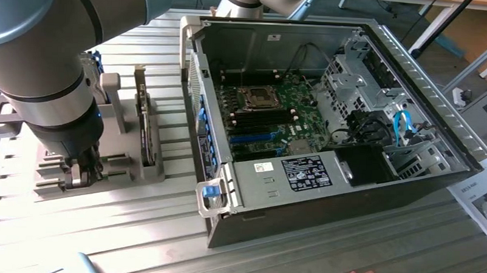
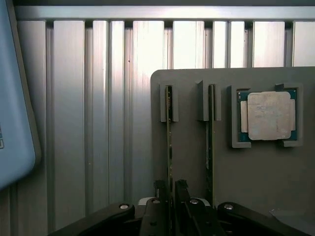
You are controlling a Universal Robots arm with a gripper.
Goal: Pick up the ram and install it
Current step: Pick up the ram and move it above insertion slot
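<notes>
End effector straddles the ram in its holder; can't tell if it's clamped. Pick step; lift-out likely needs a straight pull.

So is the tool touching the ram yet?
Cannot tell. In the wrist view the tool is down around the ram standing farther from the processor, but shadow where they meet hides contact or gap.

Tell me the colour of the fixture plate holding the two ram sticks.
Plain grey; the fixture plate shows best in the wrist view.
</notes>
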